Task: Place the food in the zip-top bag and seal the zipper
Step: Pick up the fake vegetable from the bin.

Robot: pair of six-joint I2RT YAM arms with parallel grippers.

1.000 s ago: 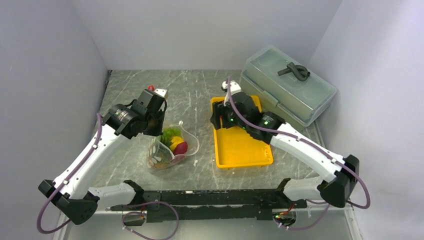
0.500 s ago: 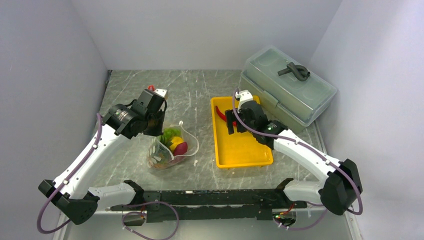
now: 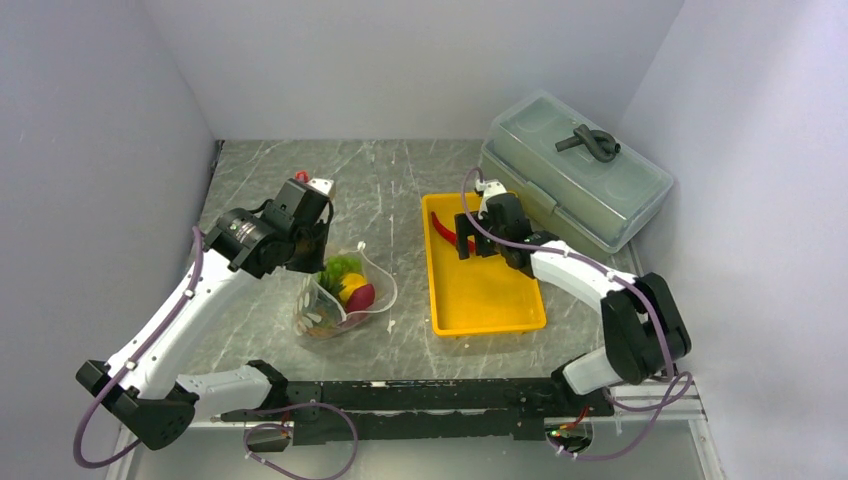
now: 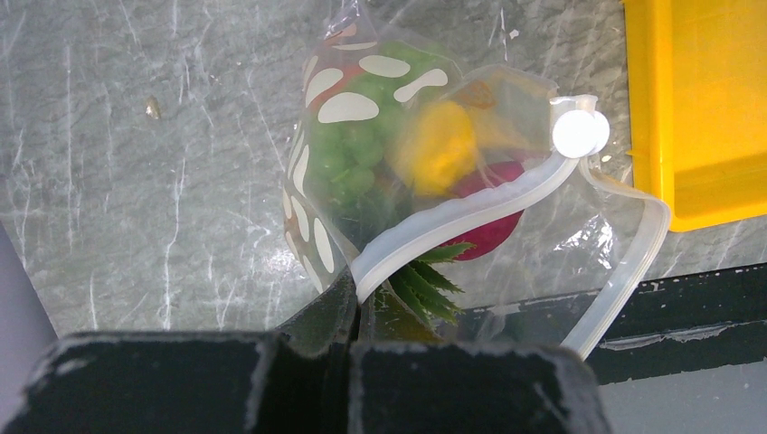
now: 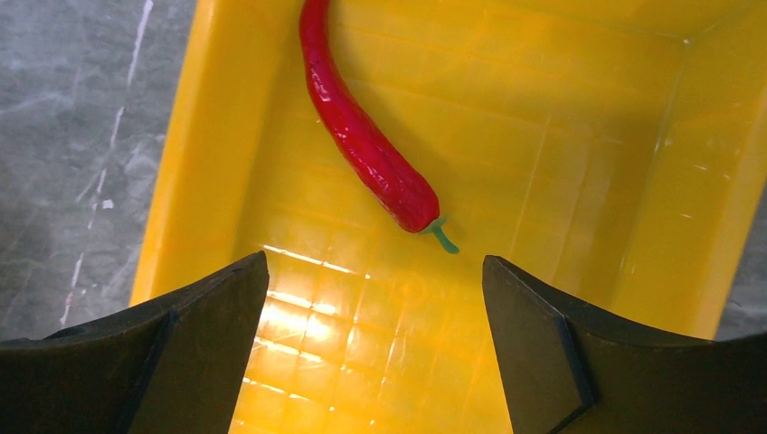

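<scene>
The clear dotted zip-top bag (image 3: 340,295) lies on the table left of the tray, mouth open, with green grapes (image 4: 348,158), a yellow lemon (image 4: 439,149), a red-purple fruit and a pineapple crown (image 4: 425,285) inside. My left gripper (image 4: 355,312) is shut on the bag's edge beside the whitish zipper strip (image 4: 470,212). The red chili pepper (image 5: 366,145) lies in the yellow tray (image 5: 579,208), also seen in the top view (image 3: 442,228). My right gripper (image 5: 375,316) is open and empty just above the tray floor, the chili ahead of its fingers.
A big grey-green lidded box (image 3: 575,165) stands right of the tray at the back. A small red object (image 3: 301,175) lies on the table behind the left wrist. White walls close the table on three sides.
My right gripper has come down towards the tray floor and opened wider, and the chili has come into sight in the tray. The left arm and bag have not moved.
</scene>
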